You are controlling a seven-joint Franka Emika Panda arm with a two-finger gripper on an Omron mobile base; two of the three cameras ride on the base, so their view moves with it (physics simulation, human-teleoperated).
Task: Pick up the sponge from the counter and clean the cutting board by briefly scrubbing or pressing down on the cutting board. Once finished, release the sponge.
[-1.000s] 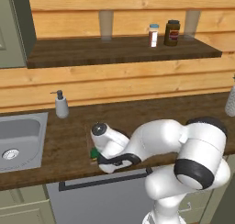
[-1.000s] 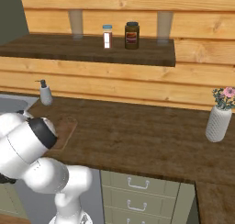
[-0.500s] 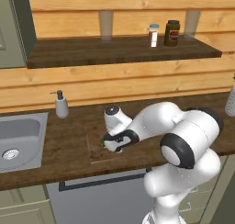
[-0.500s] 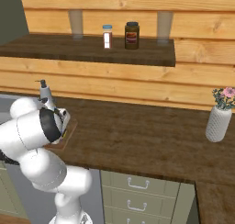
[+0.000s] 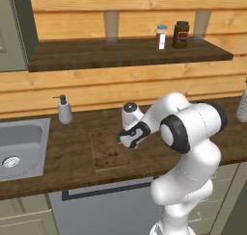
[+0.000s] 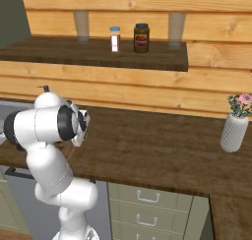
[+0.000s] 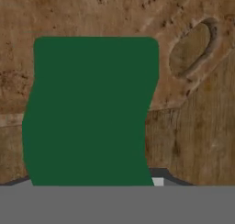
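The green-topped sponge (image 5: 118, 137) sits in my gripper (image 5: 126, 139), which is shut on it just above the right edge of the cutting board (image 5: 108, 150). The board is a speckled brown rectangle lying on the dark wood counter (image 5: 72, 169), right of the sink. In the hand view the sponge (image 7: 92, 113) shows as a big green block close to the camera, with the stained cutting board (image 7: 92, 12) and its oval handle hole (image 7: 193, 48) behind it. The sponge hides all but the edges of the fingertips there. My own arm (image 6: 54, 131) covers the gripper in the right base view.
A steel sink (image 5: 19, 142) is set in the counter at the left, with a soap dispenser (image 5: 64, 111) by its back right corner. The wall shelf (image 5: 130, 53) above carries a spice bottle (image 5: 161, 36) and a dark jar (image 5: 182, 34). A flower vase (image 6: 234, 131) stands far right.
The gripper has carried the sponge from the board's front-left corner back and to the right, onto the board's right side, and the arm has swung with it.
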